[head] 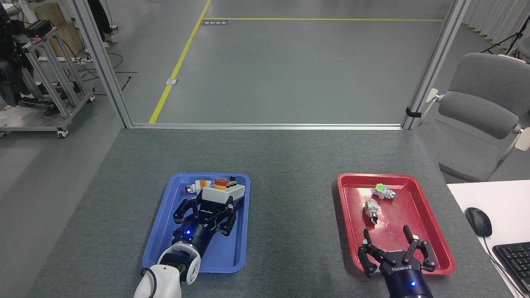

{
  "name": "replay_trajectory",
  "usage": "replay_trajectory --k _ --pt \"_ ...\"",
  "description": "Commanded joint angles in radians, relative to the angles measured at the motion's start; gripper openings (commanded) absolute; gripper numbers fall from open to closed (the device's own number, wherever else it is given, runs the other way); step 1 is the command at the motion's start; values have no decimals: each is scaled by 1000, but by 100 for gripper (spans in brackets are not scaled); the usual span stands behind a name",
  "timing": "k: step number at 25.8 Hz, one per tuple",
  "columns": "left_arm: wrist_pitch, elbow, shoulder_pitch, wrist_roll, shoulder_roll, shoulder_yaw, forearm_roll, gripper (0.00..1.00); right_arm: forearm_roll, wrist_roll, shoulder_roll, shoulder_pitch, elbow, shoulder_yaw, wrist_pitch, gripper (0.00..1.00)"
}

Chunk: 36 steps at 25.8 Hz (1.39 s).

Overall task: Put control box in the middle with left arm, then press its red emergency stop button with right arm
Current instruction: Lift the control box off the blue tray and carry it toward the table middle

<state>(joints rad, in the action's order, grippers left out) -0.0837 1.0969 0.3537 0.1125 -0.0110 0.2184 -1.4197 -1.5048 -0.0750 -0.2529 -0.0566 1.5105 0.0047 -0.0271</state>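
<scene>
Gripping the control box [218,194] tilted over the blue tray's [165,231] far edge, my left gripper [205,209] is reaching forward; my right gripper [395,252] is hovering spread open over the red tray's [430,223] near edge.

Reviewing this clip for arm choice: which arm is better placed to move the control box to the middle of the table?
Left. The left gripper is shut on the control box above the blue tray. The right gripper hangs open over the red tray, far from it.
</scene>
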Motion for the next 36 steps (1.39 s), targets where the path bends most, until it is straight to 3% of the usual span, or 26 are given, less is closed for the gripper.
replay_trajectory --k 1,9,17,23,29,31,36 --pt "-4 14 7 -1 19 6 1 0 0 -2 0 0 -1 0 1 99" --pt "-1 -37 122 -27 2 -5 91 0 0 -2 0 0 -1 0 -1 99" --pt "1 -19 129 -37 -38 -10 142 0 0 -2 0 0 -1 0 1 99" --pt "10 116 110 -70 -55 -7 220 0 0 -5 -3 0 0 0 6 99" --pt "16 380 -78 -85 -23 19 240 0 0 0 0 1 -1 0 35 99" --pt "16 403 -130 -85 13 62 229 0 0 3 0 3 -1 -2 58 99" --pt "9 416 -243 -77 16 144 225 0 0 6 -3 6 -6 -6 61 99"
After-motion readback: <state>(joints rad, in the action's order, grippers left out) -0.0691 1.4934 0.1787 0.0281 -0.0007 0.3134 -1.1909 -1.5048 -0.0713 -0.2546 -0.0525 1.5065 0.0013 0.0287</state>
